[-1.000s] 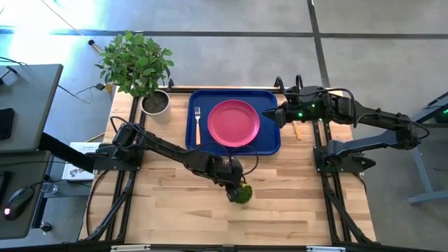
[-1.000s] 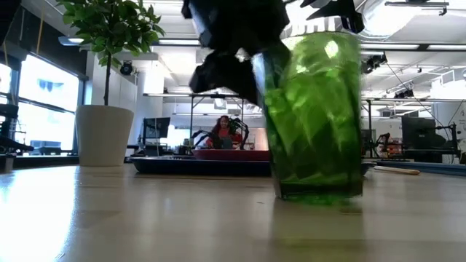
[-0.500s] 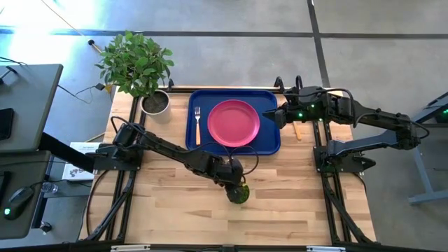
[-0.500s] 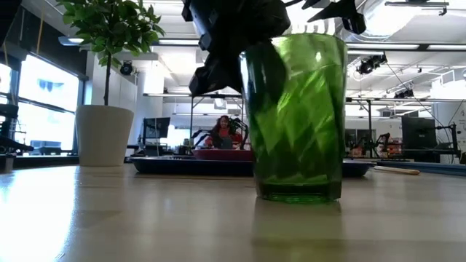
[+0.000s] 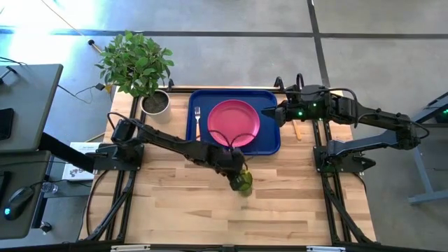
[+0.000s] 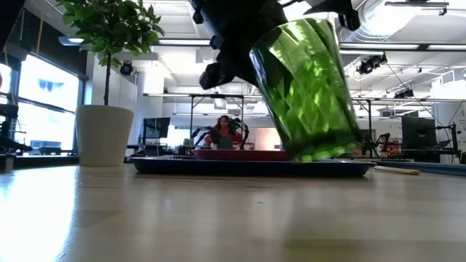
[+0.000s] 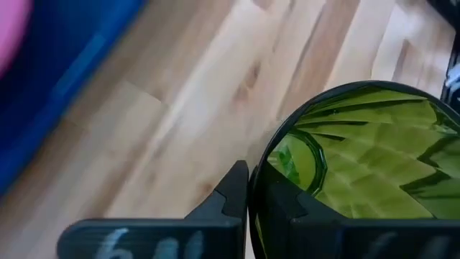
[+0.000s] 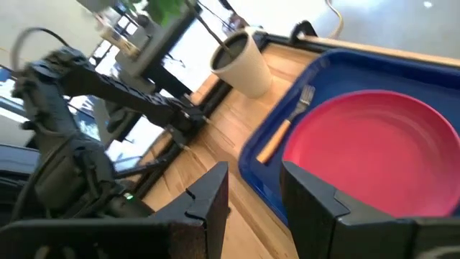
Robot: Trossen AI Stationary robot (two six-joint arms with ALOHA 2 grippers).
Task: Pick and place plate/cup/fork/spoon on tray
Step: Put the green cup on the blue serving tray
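cup (image 6: 309,87) hangs tilted above the desk (image 5: 280,203), its rim pinched by left fingers (image 7: 233,198); right fingers (image 8: 316,194) stand narrowly apart over the tray (image 5: 269,140).

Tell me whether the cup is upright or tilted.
Tilted: in the low view the cup leans, its base clear of the table, held by the left tool.

High view: straight down over whole table (image 5: 175,203), both arms in frame. Low view: table-top height, level across toward room, very close to cup (image 6: 309,91). Left wrist: tight on cup rim, tray (image 7: 50,79) edge in corner. Right wrist: angled over plate (image 8: 366,155) and fork (image 8: 287,122), shared with high view.
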